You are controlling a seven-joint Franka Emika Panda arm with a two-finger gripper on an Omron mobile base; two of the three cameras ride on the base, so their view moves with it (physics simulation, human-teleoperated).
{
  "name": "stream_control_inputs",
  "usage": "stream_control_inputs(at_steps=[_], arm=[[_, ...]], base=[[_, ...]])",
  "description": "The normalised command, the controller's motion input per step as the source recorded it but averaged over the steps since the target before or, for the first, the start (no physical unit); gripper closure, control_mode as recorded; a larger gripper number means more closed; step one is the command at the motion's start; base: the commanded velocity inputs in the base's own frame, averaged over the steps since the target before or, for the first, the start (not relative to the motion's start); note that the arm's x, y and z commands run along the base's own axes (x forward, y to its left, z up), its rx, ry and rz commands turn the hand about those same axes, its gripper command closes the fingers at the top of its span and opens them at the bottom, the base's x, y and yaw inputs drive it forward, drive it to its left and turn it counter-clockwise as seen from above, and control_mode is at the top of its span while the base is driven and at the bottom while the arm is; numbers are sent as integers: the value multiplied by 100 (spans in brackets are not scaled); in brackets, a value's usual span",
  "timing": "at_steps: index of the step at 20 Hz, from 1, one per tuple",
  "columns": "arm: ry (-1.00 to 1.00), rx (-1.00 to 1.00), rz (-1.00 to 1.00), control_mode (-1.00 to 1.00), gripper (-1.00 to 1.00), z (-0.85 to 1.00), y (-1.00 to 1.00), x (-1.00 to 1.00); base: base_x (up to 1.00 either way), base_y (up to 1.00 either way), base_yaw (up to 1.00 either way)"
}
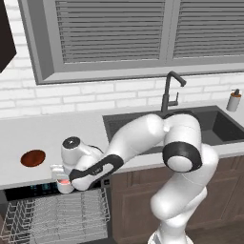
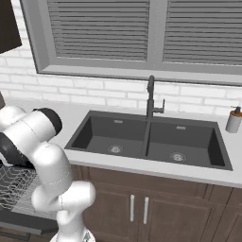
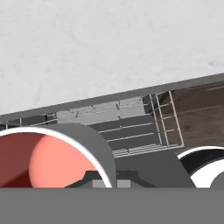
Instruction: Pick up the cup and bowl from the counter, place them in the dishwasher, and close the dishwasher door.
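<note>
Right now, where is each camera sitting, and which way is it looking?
Left base view: behind the arm on its left, looking forward and down at the counter, bowl, open dishwasher; the hand holds the cup.
Right base view: behind on the right, looking at the sink; the arm rises at lower left.
Hand view: on the hand, looking along it at the cup, counter and rack.
Both base views share the sink, faucet and soap bottle.
</note>
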Motion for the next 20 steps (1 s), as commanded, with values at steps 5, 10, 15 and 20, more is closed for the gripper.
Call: stream_control_inputs(at_steps=[5, 10, 15, 20], arm=[[6, -6, -8, -100, 100, 3, 5, -10], [26, -23, -11, -100, 100, 24, 32, -1], [33, -36, -3, -100, 100, 27, 61, -5], [2, -15, -1, -100, 100, -37, 31, -24]], base=[[0, 0, 0], [0, 0, 0], [0, 0, 0], [0, 0, 0]])
